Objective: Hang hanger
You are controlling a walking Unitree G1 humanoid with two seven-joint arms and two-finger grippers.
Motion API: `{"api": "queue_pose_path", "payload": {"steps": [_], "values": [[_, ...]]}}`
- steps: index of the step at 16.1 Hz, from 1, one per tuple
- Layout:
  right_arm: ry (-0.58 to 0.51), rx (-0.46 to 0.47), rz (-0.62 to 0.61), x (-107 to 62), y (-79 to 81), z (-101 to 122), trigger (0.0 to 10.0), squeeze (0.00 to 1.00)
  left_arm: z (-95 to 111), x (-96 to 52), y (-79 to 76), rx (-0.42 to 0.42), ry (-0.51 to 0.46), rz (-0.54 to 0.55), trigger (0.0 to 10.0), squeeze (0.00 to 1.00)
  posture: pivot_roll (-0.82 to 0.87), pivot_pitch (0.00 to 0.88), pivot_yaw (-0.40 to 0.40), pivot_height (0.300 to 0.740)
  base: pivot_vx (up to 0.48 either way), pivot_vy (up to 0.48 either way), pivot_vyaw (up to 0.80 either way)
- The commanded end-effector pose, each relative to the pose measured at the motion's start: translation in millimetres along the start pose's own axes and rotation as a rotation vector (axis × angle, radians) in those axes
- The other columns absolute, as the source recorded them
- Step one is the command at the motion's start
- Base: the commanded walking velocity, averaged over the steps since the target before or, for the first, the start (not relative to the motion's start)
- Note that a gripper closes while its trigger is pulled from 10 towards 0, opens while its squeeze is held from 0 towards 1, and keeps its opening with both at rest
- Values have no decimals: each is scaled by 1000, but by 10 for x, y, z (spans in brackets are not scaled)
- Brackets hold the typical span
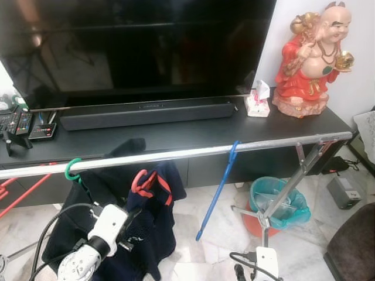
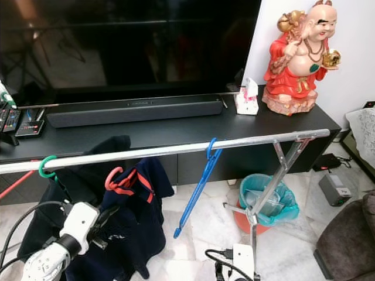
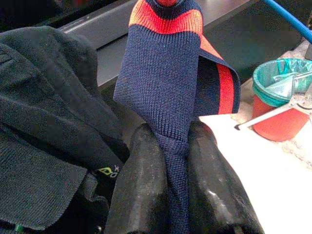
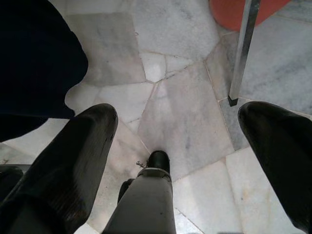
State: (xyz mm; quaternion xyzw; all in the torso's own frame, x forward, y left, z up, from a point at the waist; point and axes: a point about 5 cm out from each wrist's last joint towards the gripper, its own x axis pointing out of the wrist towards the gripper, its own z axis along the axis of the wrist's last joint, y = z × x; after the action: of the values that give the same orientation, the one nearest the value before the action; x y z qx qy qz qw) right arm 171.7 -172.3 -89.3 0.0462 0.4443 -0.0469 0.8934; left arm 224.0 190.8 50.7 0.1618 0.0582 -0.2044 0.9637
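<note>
- Left eye view: a silver rail (image 1: 176, 153) runs across the scene from 9 o'clock to 3 o'clock, in front of a black TV cabinet (image 1: 176, 133). Its left end is cut off by the frame edge; its right end meets a slanted metal leg (image 1: 287, 190).
- A red hanger (image 1: 139, 180) sits at about 7 o'clock from centre, carrying a navy sweater with red stripes (image 1: 153, 222). Its hook lies just below the rail, and I cannot tell whether it touches the rail.
- The left pincer (image 1: 130, 221) is at 7 o'clock, low in the frame, against the sweater. In the left wrist view its two black fingers (image 3: 141, 185) are nearly closed, pinching a fold of the navy knit between them. The hanger's body is hidden under the cloth.
- A green hanger hook (image 1: 72, 170) is over the rail at 9 o'clock, with a dark garment (image 1: 70, 234) below it. Its lower part is cut off by the frame.
- A blue hanger (image 1: 218, 190) hangs on the rail near centre, tilted, its bottom end swung toward 7 o'clock.
- The right pincer (image 4: 180, 146) is seen in the right wrist view, its fingers spread wide and holding nothing, above a marble floor (image 4: 185, 112).
- On the cabinet top: a large dark TV (image 1: 140, 47), a soundbar (image 1: 146, 112), a tissue box (image 1: 258, 102) and a red laughing figure (image 1: 310, 58) at 2 o'clock. Remote controls (image 1: 23, 124) at 9 o'clock are partly cut off.
- A red bin with a green liner (image 1: 275, 205) stands on the floor at 4 o'clock, partly hidden behind the leg.
</note>
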Motion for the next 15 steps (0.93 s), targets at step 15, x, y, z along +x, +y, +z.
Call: {"api": "queue_pose_path", "payload": {"steps": [15], "values": [[12, 35, -6, -34, -11, -117, 10000, 0, -7, -3, -18, -60, -19, 31, 10000, 0, -12, 0, 7, 740, 0, 0, 0]]}}
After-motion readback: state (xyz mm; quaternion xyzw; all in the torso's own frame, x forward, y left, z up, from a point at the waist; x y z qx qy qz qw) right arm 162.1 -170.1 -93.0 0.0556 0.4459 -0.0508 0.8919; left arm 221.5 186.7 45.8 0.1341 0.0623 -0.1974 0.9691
